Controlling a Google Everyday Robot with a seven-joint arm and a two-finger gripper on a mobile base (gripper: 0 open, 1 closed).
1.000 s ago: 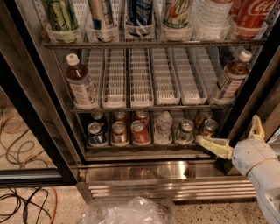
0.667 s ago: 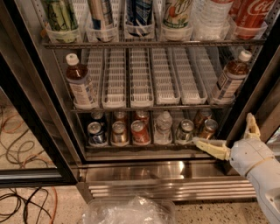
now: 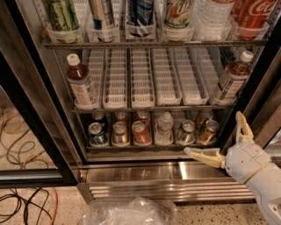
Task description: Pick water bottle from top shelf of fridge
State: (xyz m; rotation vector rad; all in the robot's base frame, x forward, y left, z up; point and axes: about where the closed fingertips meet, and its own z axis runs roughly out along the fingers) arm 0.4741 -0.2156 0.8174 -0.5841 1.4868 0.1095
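Approach phase: my gripper sits low right by the fridge base, spread wide (empty); next, raise it to the water bottle on the top shelf.

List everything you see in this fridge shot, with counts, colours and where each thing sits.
water bottle: one, clear, top shelf, second lane from right.
other drinks: five, mixed colours, same shelf.
tea bottles: two, brown, middle rack ends.
slotted trays: several, white, middle rack.
cans: several, mixed, bottom rack.
small bottle: one, clear, among cans.
plastic bag: one, clear, floor.
cables: several, orange and black, floor left.
hand: one, cream, open, low right beside bottom rack.
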